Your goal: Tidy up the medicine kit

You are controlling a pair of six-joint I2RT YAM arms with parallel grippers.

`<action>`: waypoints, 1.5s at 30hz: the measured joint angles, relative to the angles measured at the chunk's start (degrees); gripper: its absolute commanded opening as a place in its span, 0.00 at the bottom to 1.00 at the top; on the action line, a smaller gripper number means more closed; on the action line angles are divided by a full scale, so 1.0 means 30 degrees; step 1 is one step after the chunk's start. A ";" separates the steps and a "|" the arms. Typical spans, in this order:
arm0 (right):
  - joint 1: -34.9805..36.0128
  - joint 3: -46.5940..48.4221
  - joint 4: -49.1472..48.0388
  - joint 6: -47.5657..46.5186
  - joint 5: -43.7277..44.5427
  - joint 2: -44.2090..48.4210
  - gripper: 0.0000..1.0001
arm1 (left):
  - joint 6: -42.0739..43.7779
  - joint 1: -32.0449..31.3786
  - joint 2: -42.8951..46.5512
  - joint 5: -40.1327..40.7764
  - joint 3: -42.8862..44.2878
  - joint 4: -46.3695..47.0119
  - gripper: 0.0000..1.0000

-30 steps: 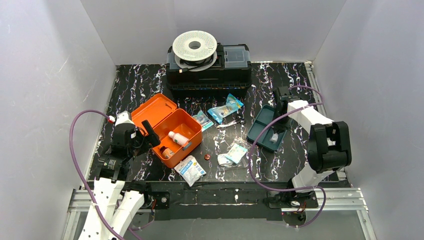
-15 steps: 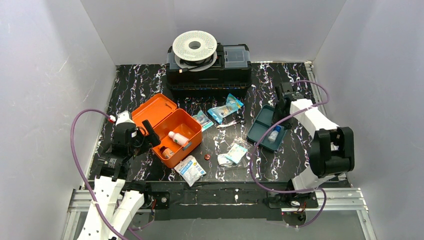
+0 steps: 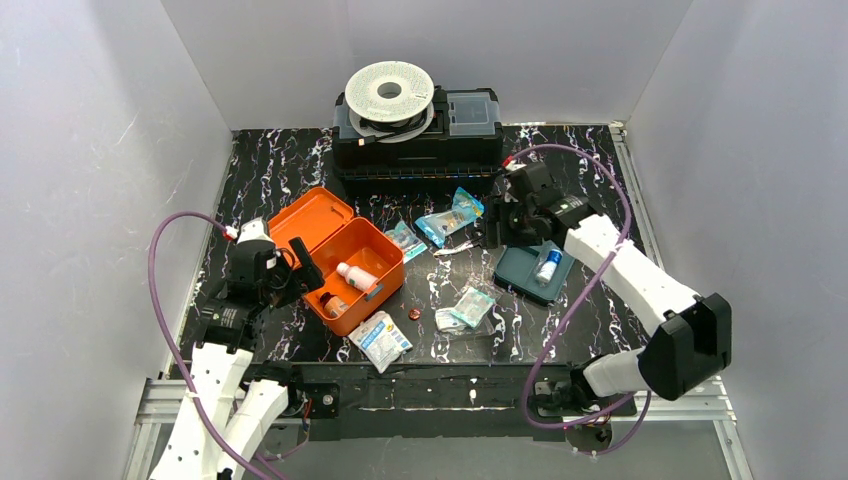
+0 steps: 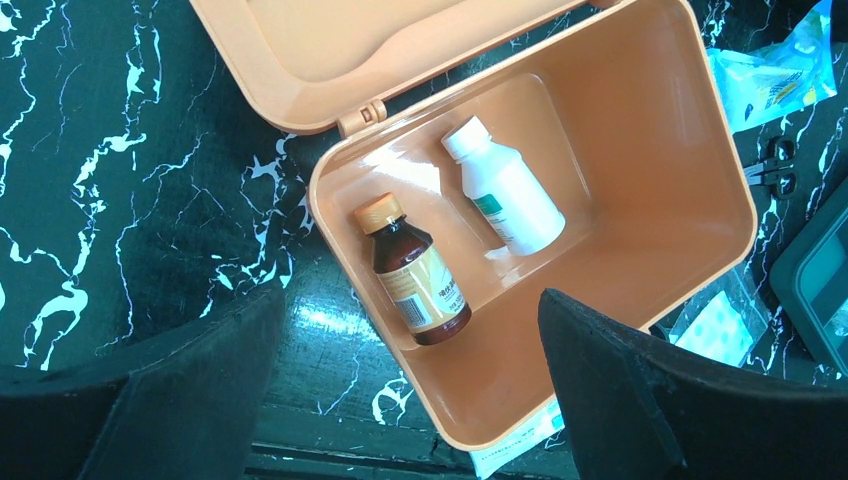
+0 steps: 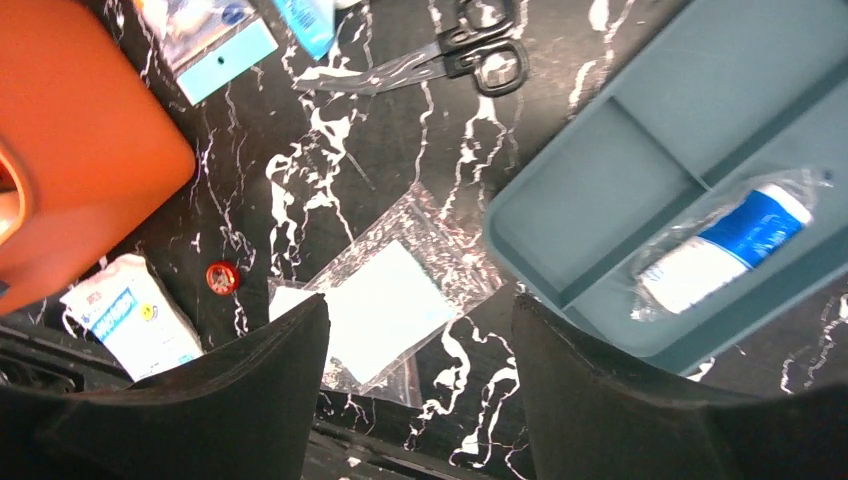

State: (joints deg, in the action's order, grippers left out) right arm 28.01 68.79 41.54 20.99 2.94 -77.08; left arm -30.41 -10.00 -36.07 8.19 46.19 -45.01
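Left jaws and right jaws both gape wide, empty; the right should drop squarely over the clear packet, pinching its edge.

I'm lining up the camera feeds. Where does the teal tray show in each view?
Top external: teal tray right of centre.
Left wrist: a sliver of the tray at the right edge.
Right wrist: tray upper right, a blue-and-white roll in it.
Shared landmark: the open orange medicine kit.
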 measured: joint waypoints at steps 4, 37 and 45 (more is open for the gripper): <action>0.1515 0.0146 -0.0299 0.0189 -0.0255 -0.1151 0.75 | 0.0073 0.0007 -0.0197 -0.0051 0.0000 0.0015 0.98; 0.3330 -0.9559 -0.5122 1.0775 0.0000 0.0503 0.83 | 0.0138 0.0007 -0.0189 -0.0255 -0.0168 0.0029 0.98; 0.3330 -1.0805 -0.7810 1.3435 -0.0590 0.0415 0.76 | 0.0138 0.0000 -0.0189 -0.0248 -0.0175 0.0029 0.98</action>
State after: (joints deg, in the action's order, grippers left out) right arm 38.00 36.38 18.11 61.30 1.17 -75.83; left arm -30.00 -10.00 -36.64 7.44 45.67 -44.93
